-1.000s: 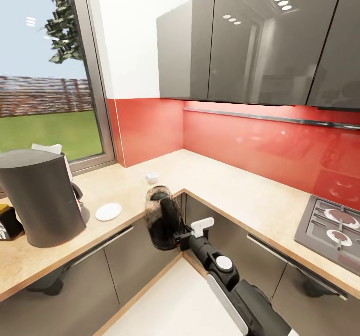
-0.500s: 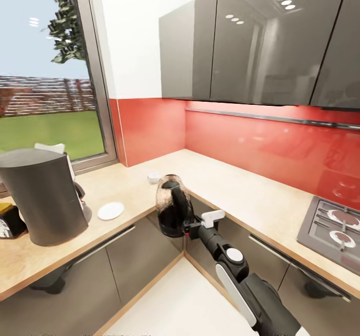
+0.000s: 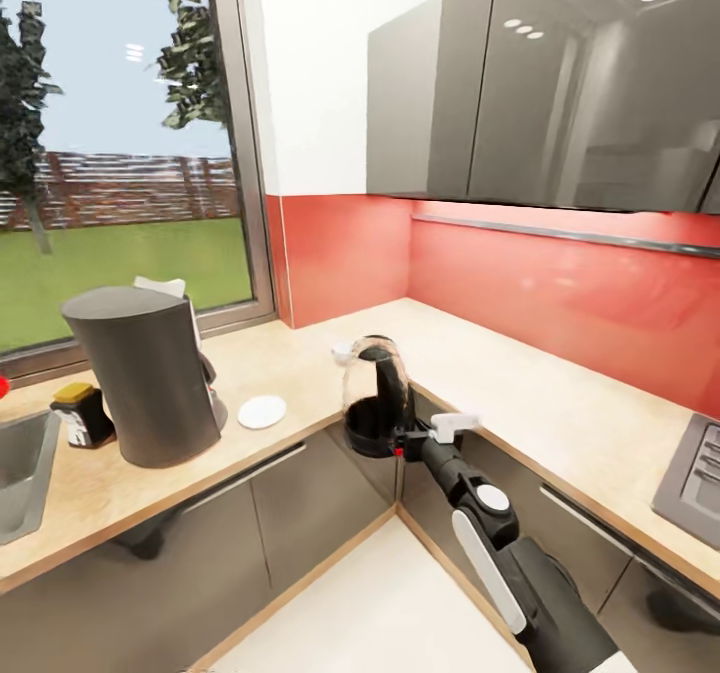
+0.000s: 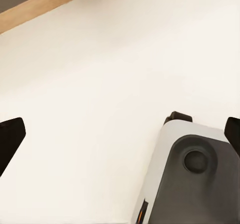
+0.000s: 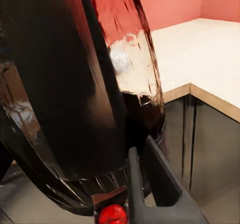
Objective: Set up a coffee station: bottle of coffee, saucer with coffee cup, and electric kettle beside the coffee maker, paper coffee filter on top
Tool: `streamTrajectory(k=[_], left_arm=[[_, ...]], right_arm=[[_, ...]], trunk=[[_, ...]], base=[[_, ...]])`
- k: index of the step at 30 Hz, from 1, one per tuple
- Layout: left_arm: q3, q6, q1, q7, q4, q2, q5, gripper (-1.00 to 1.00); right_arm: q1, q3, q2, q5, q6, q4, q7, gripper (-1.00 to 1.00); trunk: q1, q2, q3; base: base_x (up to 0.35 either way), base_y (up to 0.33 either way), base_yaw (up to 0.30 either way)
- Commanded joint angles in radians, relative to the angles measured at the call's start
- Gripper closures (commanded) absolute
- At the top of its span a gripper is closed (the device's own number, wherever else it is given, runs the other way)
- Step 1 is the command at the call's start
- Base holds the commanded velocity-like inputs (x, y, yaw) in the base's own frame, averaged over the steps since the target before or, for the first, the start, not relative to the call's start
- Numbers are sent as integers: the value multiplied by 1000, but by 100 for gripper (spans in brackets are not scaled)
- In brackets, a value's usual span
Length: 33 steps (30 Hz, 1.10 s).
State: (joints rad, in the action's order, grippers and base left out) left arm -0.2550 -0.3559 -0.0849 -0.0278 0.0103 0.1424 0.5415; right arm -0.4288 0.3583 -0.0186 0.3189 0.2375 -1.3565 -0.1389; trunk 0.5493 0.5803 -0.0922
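The tall dark grey coffee maker stands on the wood-grain countertop by the window, with a white paper coffee filter showing at its top. To its left is the yellow-lidded bottle of coffee. To its right lies the white saucer. The coffee cup peeks out behind the electric kettle, which hangs in the air at the counter's inner corner. My right gripper is shut on the kettle's handle; up close the dark glass kettle and one finger show. My left gripper is open over the floor.
A steel sink is set into the counter at far left. A gas hob lies at far right. Glossy grey wall cabinets hang over the red backsplash. My base shows on the white floor.
The camera has swung left, bringing the sink and bottle further into view. My right arm has lifted the kettle, from in front of the cabinets to counter height.
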Motion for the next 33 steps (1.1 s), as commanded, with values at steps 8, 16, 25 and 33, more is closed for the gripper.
streamTrajectory(k=[8, 16, 25, 33], left_arm=[[-9, -3, -1, -3, 1, 0, 5, -100], [-8, -4, -1, -3, 2, 0, 5, -100], [-9, -4, -1, -2, 1, -1, 5, -100], [-10, -3, -1, -1, 2, -8, 3, -100]], right_arm=[[-2, -80, -1, 8, 3, -3, -10, 100], [-1, -88, -1, 8, 3, -3, -10, 100], [-1, -88, -1, 7, 3, -3, -10, 100], [-1, -87, -1, 6, 3, -2, -10, 100]], trunk=[[0, 2, -3], [0, 2, -4], [0, 2, -4], [0, 2, -4]], base=[[0, 0, 272], [0, 0, 272], [0, 0, 274], [138, -140, 276]])
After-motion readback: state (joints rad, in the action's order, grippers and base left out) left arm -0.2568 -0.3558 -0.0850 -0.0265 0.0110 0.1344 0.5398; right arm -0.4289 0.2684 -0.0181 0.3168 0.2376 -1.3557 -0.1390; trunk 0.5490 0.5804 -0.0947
